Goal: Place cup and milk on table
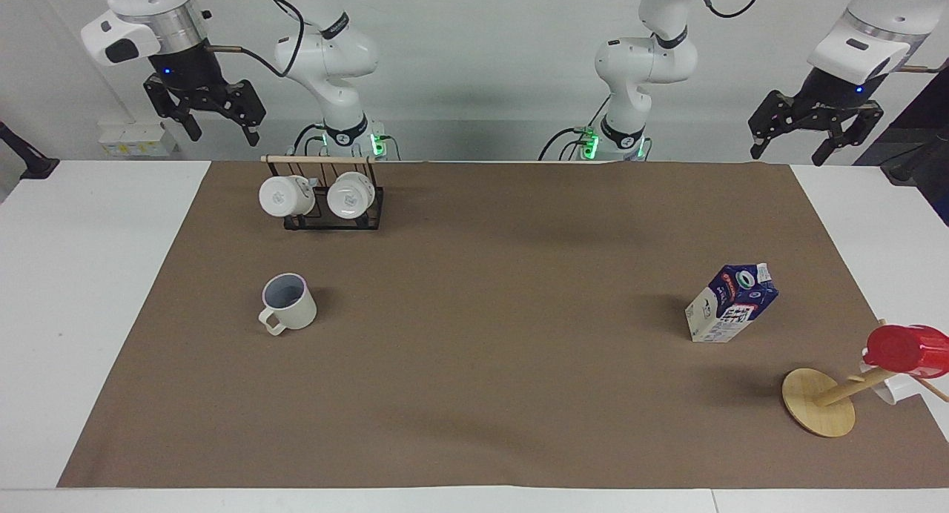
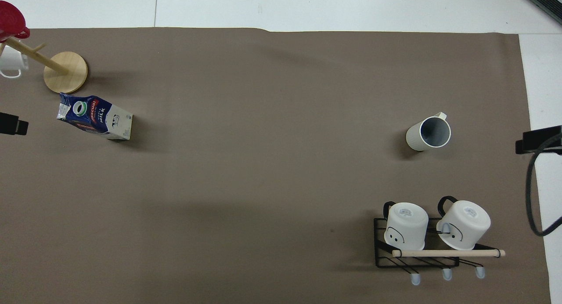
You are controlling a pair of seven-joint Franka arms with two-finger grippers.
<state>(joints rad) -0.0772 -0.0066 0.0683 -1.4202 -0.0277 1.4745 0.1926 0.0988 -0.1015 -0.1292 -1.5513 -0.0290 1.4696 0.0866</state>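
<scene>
Black two-finger grippers hang high at the robots' edge of the table, both with fingers spread apart and holding nothing. The right gripper point(image 1: 209, 121) is up over the white table corner at its own arm's end; the left gripper point(image 1: 813, 136) is up over the corner at the left arm's end. Both arms wait.

Below the right gripper, toward the middle, a black wire rack point(image 1: 334, 215) with a wooden rail holds two white mugs point(image 1: 286, 196) on their sides. Farther from the robots than the rack stands the cup point(image 1: 290, 303), one cream-beige mug, upright on the brown mat point(image 1: 482, 335), its handle pointing away from the robots.

Below the left gripper and farther out, the milk point(image 1: 732, 303), one blue and white carton, stands upright on the mat. Farther still, near the mat's corner, one wooden mug tree point(image 1: 823, 402) stands upright on its round base, carrying one red cup point(image 1: 906, 350) and one white mug point(image 1: 886, 387).

One wide white table point(image 1: 81, 290) carries the mat, which covers most of it. A pale wall rises at the robots' end.
</scene>
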